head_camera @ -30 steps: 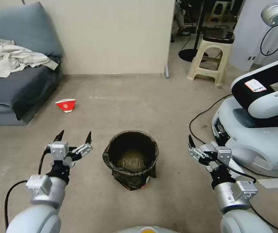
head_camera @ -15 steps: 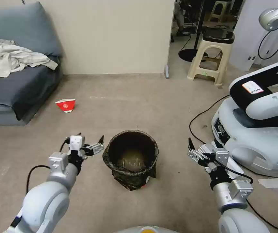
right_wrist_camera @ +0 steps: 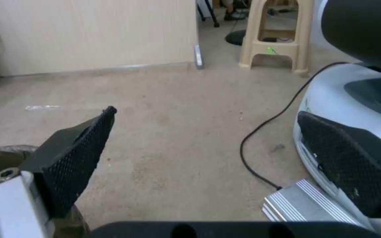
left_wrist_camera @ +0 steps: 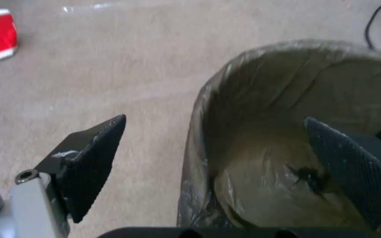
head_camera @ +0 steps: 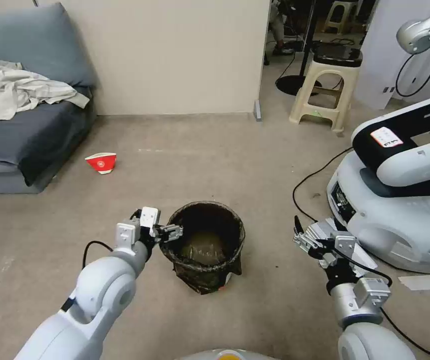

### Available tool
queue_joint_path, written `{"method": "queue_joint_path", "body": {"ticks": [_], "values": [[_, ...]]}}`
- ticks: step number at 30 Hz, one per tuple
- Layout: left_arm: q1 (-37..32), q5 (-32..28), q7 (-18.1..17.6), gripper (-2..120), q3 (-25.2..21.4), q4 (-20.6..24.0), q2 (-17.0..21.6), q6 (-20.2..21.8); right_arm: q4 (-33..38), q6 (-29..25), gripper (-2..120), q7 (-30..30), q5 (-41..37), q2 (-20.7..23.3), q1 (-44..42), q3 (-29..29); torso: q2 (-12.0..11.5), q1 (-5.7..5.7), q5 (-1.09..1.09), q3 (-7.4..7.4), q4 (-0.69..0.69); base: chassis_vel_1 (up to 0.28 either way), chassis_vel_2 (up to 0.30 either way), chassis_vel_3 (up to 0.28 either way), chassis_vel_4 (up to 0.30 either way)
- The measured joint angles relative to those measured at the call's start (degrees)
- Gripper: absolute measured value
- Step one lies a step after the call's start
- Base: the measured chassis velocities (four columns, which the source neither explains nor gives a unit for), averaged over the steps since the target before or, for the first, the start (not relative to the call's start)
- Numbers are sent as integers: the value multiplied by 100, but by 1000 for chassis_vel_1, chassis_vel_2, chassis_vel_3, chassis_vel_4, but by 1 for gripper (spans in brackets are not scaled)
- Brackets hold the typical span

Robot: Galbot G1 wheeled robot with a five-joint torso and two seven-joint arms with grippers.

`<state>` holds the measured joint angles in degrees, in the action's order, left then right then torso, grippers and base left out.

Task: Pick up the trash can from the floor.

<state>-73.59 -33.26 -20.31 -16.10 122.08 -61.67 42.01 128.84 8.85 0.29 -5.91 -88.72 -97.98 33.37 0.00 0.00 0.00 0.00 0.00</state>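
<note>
On the beige-grey floor (head_camera: pixel 235 165), directly ahead of the robot, the trash can (head_camera: pixel 204 247) is seen standing upright, its crinkled dark bag folded over the rim and hanging loosely down the outside. At the can's left side the left gripper (head_camera: pixel 167 232) is held with its fingers spread apart over the rim; in the left wrist view one finger (left_wrist_camera: pixel 91 158) is seen outside the can above the floor and the other inside the opening, above the bag-lined bottom, so that the rim (left_wrist_camera: pixel 199 109) is straddled but not clamped. Whether the bag is touched by either finger cannot be told. To the right of the can, well apart from it, the right gripper (head_camera: pixel 307 240) is held high above the floor with its fingers wide open and nothing between them; in the right wrist view a black cable (right_wrist_camera: pixel 261 132) and the white base of another machine (head_camera: pixel 395 220) are seen beyond it. Farther off to the left, a small red-and-white bowl (head_camera: pixel 101 162) is seen lying on the floor near a grey sofa (head_camera: pixel 29 135), and a beige plastic stool (head_camera: pixel 327 85) is seen at the back right.
</note>
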Motion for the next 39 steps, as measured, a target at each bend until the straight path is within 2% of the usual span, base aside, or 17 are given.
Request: {"method": "queue_joint_path", "body": {"ticks": [5, 19, 39], "values": [[111, 5, -165, 100, 101, -230, -122, 34, -31, -11, 100, 3, 0, 21, -11, -1, 0, 0, 0, 0, 0, 0, 0, 0, 0], [282, 64, -273, 100, 239, -816, -419, 21, -42, -24, 100, 35, 0, 57, -22, 17, 0, 0, -1, 0, 0, 0, 0, 0, 0], [329, 21, -425, 100, 297, -1130, -575, 5, -100, -35, 100, 35, -3, 49, 6, -14, 0, 0, 0, 0, 0, 0, 0, 0, 0]]}}
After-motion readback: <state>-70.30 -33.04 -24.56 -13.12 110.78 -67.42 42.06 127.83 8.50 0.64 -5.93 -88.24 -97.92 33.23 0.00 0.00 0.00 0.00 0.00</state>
